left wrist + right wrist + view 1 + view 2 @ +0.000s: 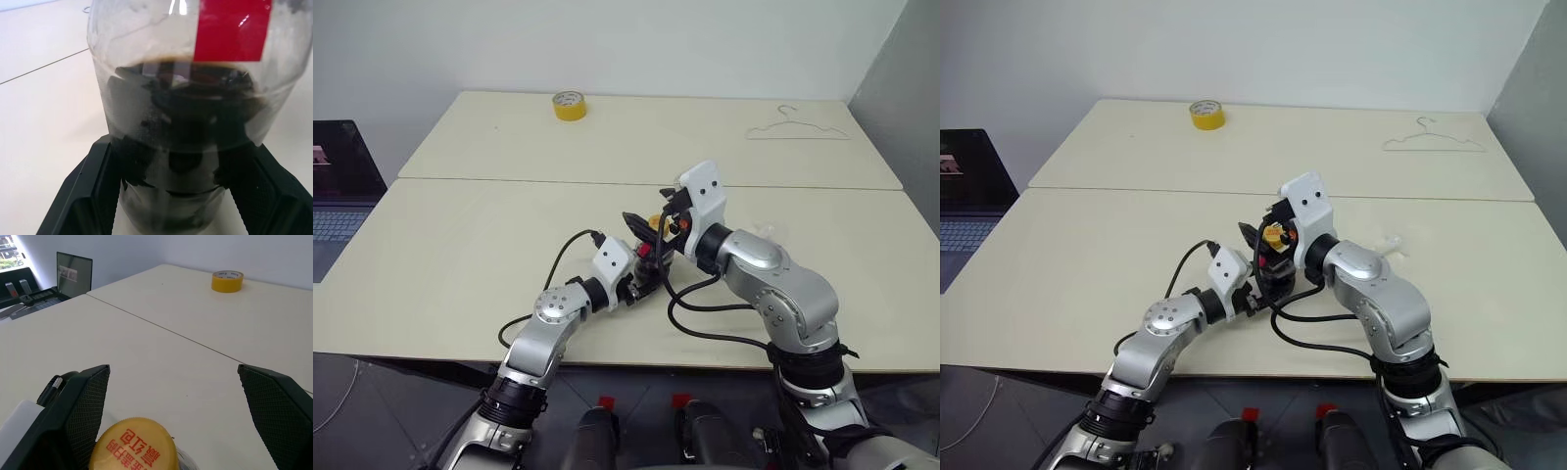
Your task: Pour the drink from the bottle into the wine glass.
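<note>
Upright, bottle (186,122) between left tool (181,196) fingers (capped).

- The bottle (186,122) runs past the wrist picture's top edge; its neck is cut off.
- Its yellow cap (133,445) is cut at the bottom edge.
- The wine glass (1389,243) is mostly hidden behind the right arm.

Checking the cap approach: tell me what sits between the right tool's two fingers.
In the right wrist view, the bottle's yellow cap lies between the open right tool's fingers, nearer one finger; otherwise bare table.
</note>
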You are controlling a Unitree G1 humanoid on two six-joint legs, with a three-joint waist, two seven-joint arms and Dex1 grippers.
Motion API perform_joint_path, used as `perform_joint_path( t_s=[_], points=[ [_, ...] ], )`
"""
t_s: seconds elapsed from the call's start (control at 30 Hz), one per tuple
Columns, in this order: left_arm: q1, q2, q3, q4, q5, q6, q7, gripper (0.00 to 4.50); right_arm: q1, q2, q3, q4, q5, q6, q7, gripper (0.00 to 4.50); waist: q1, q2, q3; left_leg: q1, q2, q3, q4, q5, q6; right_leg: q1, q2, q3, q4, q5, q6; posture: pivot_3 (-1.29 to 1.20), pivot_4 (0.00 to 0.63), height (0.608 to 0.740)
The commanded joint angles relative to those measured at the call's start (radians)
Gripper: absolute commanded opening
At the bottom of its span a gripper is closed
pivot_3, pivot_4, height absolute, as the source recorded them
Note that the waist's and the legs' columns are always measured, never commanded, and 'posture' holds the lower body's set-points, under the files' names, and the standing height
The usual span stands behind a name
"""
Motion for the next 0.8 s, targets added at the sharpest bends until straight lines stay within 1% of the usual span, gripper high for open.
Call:
perform_joint_path(
  t_s=[0.03,0.17,0.3,0.5,0.67,0.8],
  points=[
    [0.015,-0.002,-0.023,0.022,0.021,0.023,-0.002,3.05,-0.003,-0.001,-0.034,-0.018,0.004,-0.028,0.005,4.47,0.000,0.000,0.000,0.000,0.000,0.000,0.000,0.000,0.000,0.000,0.000,0.000,0.000,0.000,0.000,0.00,0.150,0.740],
    [0.009,-0.005,-0.024,0.030,0.022,0.018,-0.005,3.05,0.007,-0.008,-0.067,-0.038,0.031,-0.009,0.015,4.47,0.000,0.000,0.000,0.000,0.000,0.000,0.000,0.000,0.000,0.000,0.000,0.000,0.000,0.000,0.000,0.00,0.150,0.740],
    [0.003,-0.008,-0.024,0.047,0.024,0.008,-0.009,3.05,0.036,0.001,-0.124,-0.080,0.108,0.046,0.033,4.47,0.001,0.000,0.000,0.000,0.000,0.000,0.000,0.000,0.000,0.000,0.000,0.000,0.000,0.000,0.000,0.00,0.150,0.740],
    [-0.004,-0.010,-0.025,0.066,0.026,-0.007,-0.016,3.05,0.085,-0.030,-0.185,-0.147,0.213,0.118,0.062,4.47,0.001,0.000,0.000,0.000,0.000,0.000,0.000,0.000,0.000,0.000,0.000,0.000,-0.001,0.000,0.000,0.00,0.150,0.740],
    [-0.002,-0.008,-0.022,0.072,0.026,-0.014,-0.021,3.05,0.145,-0.125,-0.291,-0.181,0.327,0.145,0.140,4.47,0.003,0.000,0.000,-0.001,0.000,0.000,0.000,0.000,0.000,0.001,0.000,0.000,-0.001,0.000,0.000,0.00,0.150,0.740],
    [-0.002,-0.008,-0.022,0.073,0.028,-0.015,-0.023,3.05,0.144,-0.181,-0.306,-0.169,0.365,0.113,0.189,4.47,0.001,0.000,0.000,0.000,-0.001,0.000,0.000,0.000,0.000,0.001,0.000,0.000,-0.002,0.000,0.001,0.00,0.150,0.740]
  ],
)
